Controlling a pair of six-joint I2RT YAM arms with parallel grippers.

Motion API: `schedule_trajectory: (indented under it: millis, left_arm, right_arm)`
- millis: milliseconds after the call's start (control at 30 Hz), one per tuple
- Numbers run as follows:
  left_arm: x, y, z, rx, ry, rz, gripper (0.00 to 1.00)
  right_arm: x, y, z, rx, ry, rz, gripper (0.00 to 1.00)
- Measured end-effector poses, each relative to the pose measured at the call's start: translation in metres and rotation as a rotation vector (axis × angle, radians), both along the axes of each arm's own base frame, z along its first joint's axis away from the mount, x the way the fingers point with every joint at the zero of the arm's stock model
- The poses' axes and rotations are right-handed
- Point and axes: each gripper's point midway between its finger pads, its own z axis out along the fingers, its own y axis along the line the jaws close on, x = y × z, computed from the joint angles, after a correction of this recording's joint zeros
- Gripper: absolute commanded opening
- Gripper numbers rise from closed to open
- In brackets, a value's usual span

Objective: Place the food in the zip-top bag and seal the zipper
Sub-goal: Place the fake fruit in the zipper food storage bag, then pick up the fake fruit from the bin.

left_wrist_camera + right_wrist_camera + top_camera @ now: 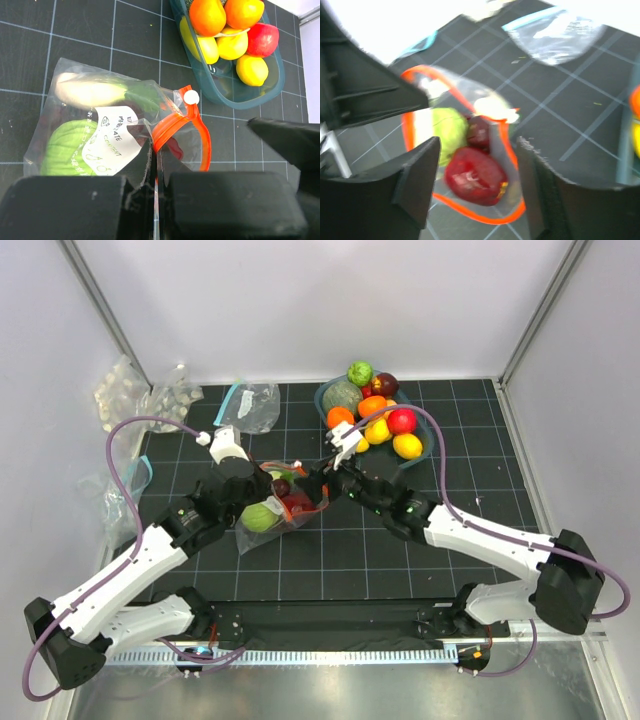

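Pouch of clear crinkly plastic (298, 512) lies mid-table in the overhead view, between my left claw (262, 496) and my right claw (320, 480). Teal plastic bowl (325, 398) sits just far-right of it, holding unbagged glossy toy oranges (372, 406), yellow lemons (407, 446) and a red apple (402, 421). Mat is open on the near side; walls are well apart.

Left wrist view: my left claw (157, 175) is pinched tight on the pouch's near lip, I judge to prop the mouth. Thin orange-red zipper (202, 145) bows open rightward. Green cabbage (65, 147) and white oblong vegetable (85, 90) are inside.

Right wrist view: my right claw (479, 144) is spread wide over the mouth, gripping nothing. Glossy red fruit (475, 176) and a dark red round one lie inside below it. Zipper is unsealed. The left claw crowds the left rim, so my exit is up and right.
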Motion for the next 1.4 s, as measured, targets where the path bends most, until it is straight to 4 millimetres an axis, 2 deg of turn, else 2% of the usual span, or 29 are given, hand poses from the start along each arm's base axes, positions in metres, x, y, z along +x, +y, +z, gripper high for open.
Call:
schedule_trajectory:
  millis: [133,233,400,467,500,533,567,600,633,867,1000,1133,1267,1400]
  left_arm:
    - [0.000,0.000,0.000,0.000,-0.001,0.001,0.00]
    - [0.000,0.000,0.001,-0.002,-0.003,0.001,0.00]
    - [0.000,0.000,0.000,0.000,-0.001,0.001,0.00]
    - [0.001,-0.001,0.000,0.000,0.000,0.000,0.00]
    - [0.001,-0.001,-0.001,0.001,0.000,0.000,0.00]
    - [0.001,-0.001,-0.001,0.001,0.000,0.001,0.00]
    - [0.001,-0.001,0.000,0.000,-0.001,0.001,0.00]
    - [0.001,-0.001,0.000,0.001,0.000,0.001,0.00]
    - [0.001,-0.001,0.000,0.001,-0.001,0.002,0.00]
    - [0.001,0.000,0.001,0.000,-0.004,0.003,0.00]
    - [0.001,0.000,0.001,0.000,-0.004,0.003,0.00]
    - [0.001,0.000,0.001,-0.001,-0.005,0.003,0.00]
    - [0.001,0.000,0.001,-0.001,-0.005,0.003,0.00]
    - [0.001,0.000,0.001,0.000,-0.004,0.004,0.00]
  right_arm:
    - [0.020,-0.021,-0.003,-0.017,0.004,-0.160,0.49]
    - [0.039,-0.047,-0.013,-0.041,0.042,-0.308,0.47]
    - [0.089,-0.122,-0.033,-0.016,0.172,-0.560,0.47]
    - [0.104,-0.151,-0.037,0.010,0.211,-0.647,0.50]
    - [0.109,-0.164,-0.039,0.023,0.230,-0.688,0.66]
    - [0.111,-0.168,-0.041,0.030,0.241,-0.703,0.75]
    - [0.111,-0.170,-0.043,0.036,0.255,-0.710,0.84]
    - [0.110,-0.170,-0.045,0.035,0.266,-0.711,0.97]
    - [0.108,-0.168,-0.047,0.038,0.279,-0.706,1.00]
    - [0.103,-0.164,-0.051,0.046,0.311,-0.694,1.00]
    - [0.099,-0.154,-0.051,0.061,0.333,-0.642,0.94]
    - [0.094,-0.145,-0.051,0.063,0.347,-0.598,0.94]
    - [0.094,-0.145,-0.051,0.057,0.346,-0.604,0.94]
    - [0.094,-0.147,-0.052,0.049,0.349,-0.617,0.98]
